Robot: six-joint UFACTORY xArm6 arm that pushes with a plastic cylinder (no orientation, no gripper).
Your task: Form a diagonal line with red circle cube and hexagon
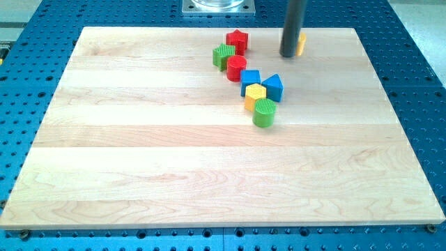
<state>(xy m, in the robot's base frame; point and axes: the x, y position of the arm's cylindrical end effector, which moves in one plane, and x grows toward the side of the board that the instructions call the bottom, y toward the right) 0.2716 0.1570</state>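
The red circle block [236, 67] lies near the view's top centre. A blue cube [250, 81] sits just below and right of it. A yellow hexagon [255, 95] touches the cube's lower side. These three run in a slanted row down to the right. My tip [289, 54] stands at the view's top, right of the red circle, apart from the row. A yellow block [300, 44] is partly hidden behind the rod.
A red star [237, 40] and a green star [224, 55] sit above and left of the red circle. A blue triangle [273, 87] lies right of the cube. A green cylinder [264, 112] sits below the hexagon. The wooden board [139, 153] lies on a blue perforated table.
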